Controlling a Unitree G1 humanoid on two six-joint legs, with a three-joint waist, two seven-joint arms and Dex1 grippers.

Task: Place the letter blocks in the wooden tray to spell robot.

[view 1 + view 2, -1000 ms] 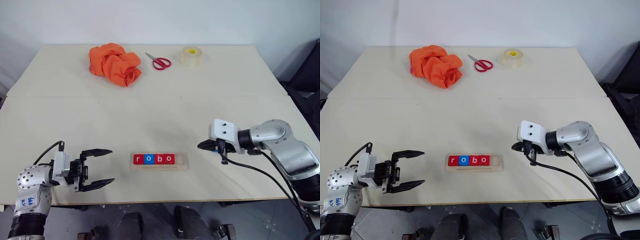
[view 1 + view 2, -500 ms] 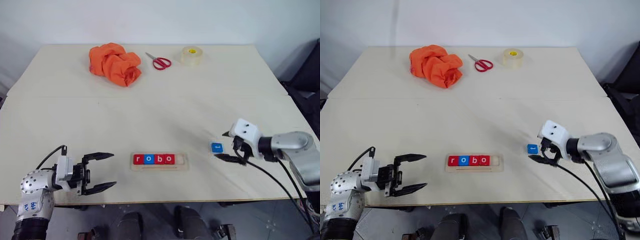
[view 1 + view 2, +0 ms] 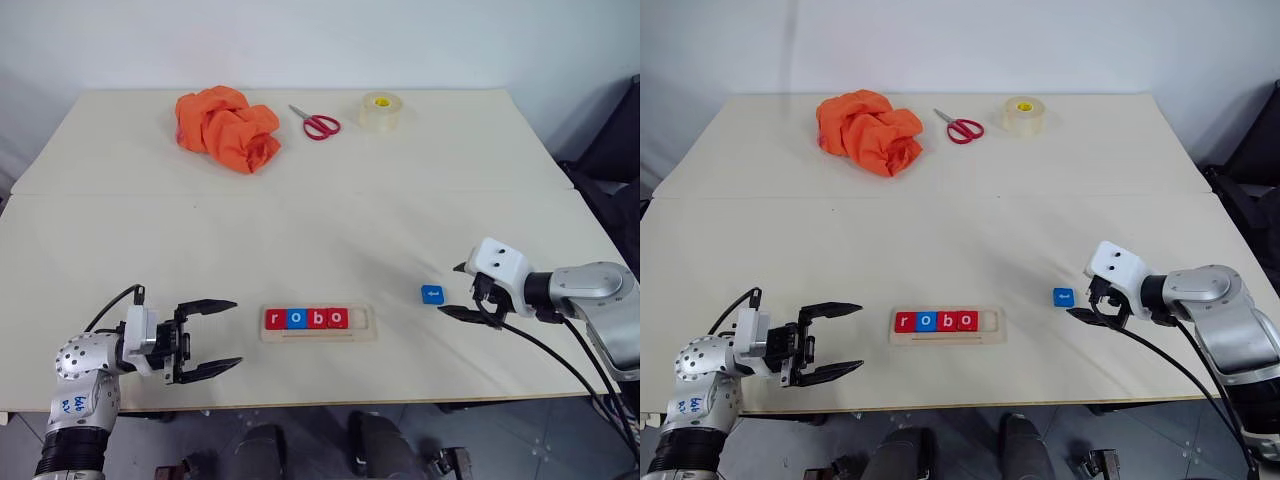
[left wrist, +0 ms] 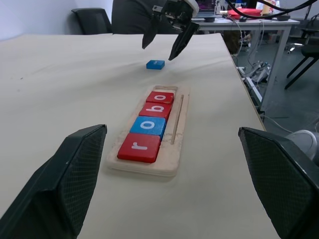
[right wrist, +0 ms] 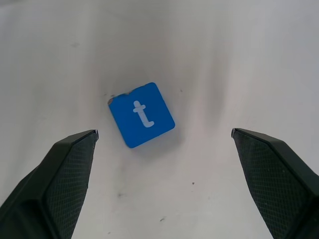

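The t block (image 5: pixel 142 115) lies flat on the bench (image 3: pixel 300 220), at three o'clock from the tray (image 3: pixel 319 324), whose last slot is free. My right claw (image 5: pixel 164 149) hangs wide apart over it; I should square the fingers to its edges before pinching. My left claw (image 3: pixel 212 340) gapes empty.

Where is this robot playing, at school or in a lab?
Probably a lab or office workroom. Behind the pale table the left wrist view shows a black office chair, a metal-framed desk and loose cables on the floor.
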